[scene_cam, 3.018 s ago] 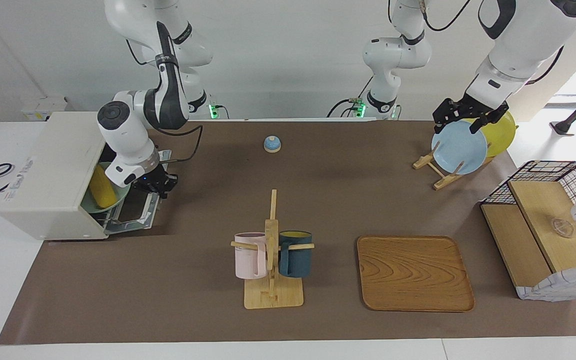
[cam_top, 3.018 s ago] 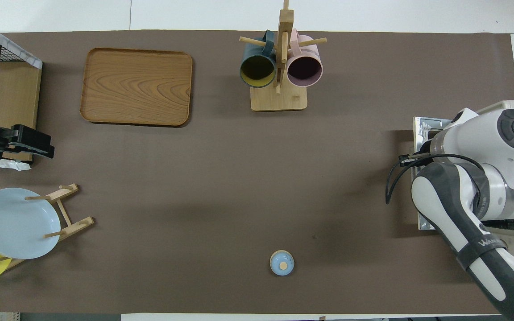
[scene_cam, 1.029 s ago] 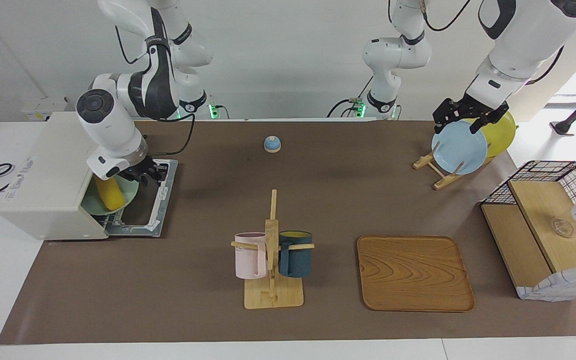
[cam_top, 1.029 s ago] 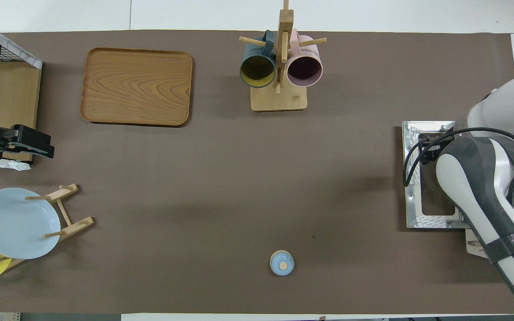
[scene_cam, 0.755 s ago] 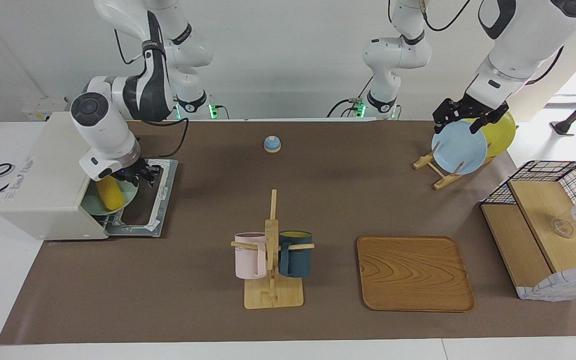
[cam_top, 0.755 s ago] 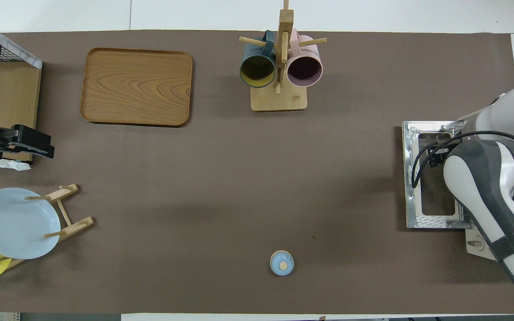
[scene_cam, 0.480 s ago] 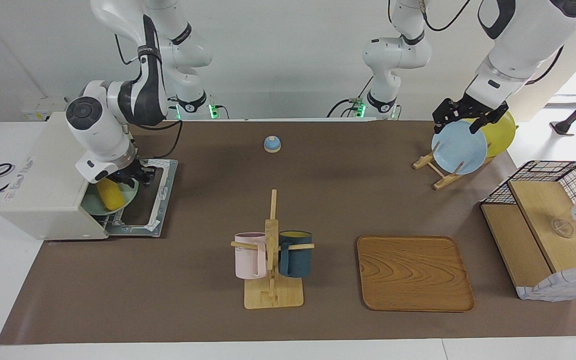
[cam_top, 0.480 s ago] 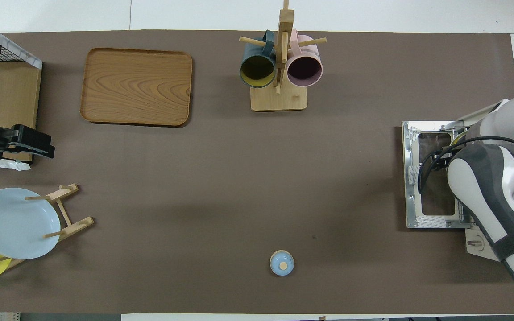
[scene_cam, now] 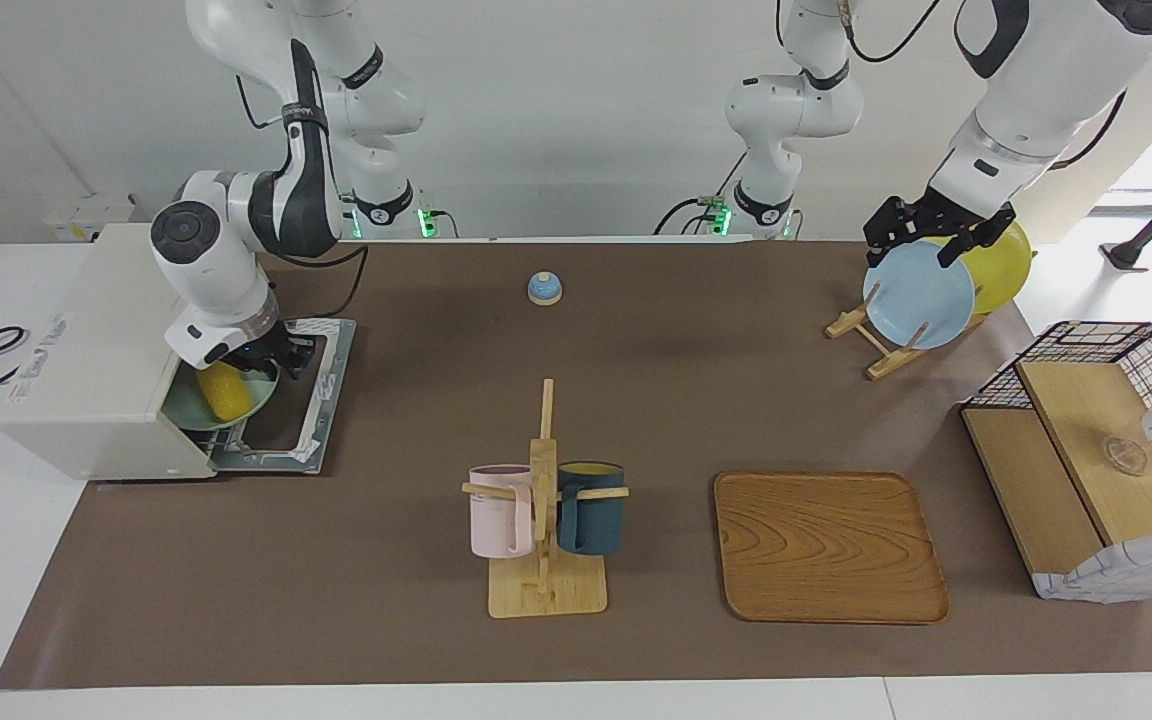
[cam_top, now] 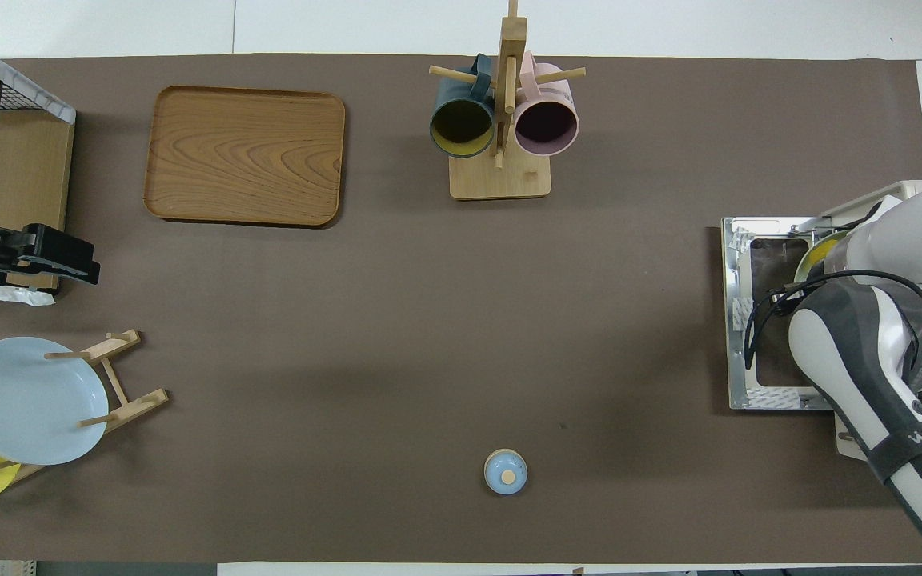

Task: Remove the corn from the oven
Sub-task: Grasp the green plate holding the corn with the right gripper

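Reaching step, looks like: the corn (scene_cam: 222,390) is seen on a green plate (scene_cam: 198,410) inside the open oven (scene_cam: 101,355), right claw (scene_cam: 261,358) over it, grip state can't be told. Next, a clean pinch is needed. Left claw (scene_cam: 931,232) is parked high up beside the blue plate (scene_cam: 918,295).

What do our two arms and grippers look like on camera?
Both arms are glossy white with rounded joints and dark grey-black panels. The right arm carries a looping black cable and grey lettering on a dark band. Both grippers, right and left, are black.
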{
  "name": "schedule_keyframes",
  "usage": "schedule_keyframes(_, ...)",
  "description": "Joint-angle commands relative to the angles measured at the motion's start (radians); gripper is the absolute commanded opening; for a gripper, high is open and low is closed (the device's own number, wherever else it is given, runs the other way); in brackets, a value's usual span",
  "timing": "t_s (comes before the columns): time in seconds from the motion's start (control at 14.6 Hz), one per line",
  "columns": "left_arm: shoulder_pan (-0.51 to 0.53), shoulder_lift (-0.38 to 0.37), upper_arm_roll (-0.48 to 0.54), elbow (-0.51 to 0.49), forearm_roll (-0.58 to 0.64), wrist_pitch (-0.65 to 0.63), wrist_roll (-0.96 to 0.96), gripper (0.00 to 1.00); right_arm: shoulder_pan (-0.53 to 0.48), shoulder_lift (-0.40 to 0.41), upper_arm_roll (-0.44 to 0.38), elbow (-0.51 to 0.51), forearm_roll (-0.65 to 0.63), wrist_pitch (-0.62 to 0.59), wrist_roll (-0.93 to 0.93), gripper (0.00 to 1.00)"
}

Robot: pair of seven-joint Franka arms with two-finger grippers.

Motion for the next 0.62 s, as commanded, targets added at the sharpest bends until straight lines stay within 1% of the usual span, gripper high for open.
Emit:
schedule_keyframes(0.0, -0.003, -0.028, -0.002, -0.036, 0.013, 0.018, -0.002, 1.0, -0.012, -0.035, 0.007, -0.038, -0.022, 0.017, -0.023, 0.15)
schedule_keyframes(0.07, -0.003, -0.028, -0.002, -0.036, 0.013, 0.02, -0.002, 1.0, -0.012, -0.035, 0.007, -0.041, -0.028, 0.017, -0.024, 0.0)
schedule_keyframes(0.27, -0.005, -0.028, -0.003, -0.036, 0.013, 0.024, -0.002, 1.0, 0.003, -0.037, 0.016, -0.033, -0.081, 0.011, -0.026, 0.0)
schedule_keyframes(0.34, -0.006, -0.028, -0.003, -0.036, 0.013, 0.025, -0.002, 1.0, 0.014, -0.034, 0.022, -0.027, -0.081, 0.016, -0.025, 0.0)
schedule_keyframes(0.41, -0.006, -0.029, -0.002, -0.036, 0.013, 0.023, -0.002, 1.0, 0.063, -0.029, 0.033, -0.01, -0.08, 0.008, -0.015, 0.0)
schedule_keyframes(0.55, -0.005, -0.028, -0.003, -0.036, 0.013, 0.021, -0.002, 1.0, 0.149, -0.011, 0.034, 0.057, -0.08, -0.044, 0.034, 0.0)
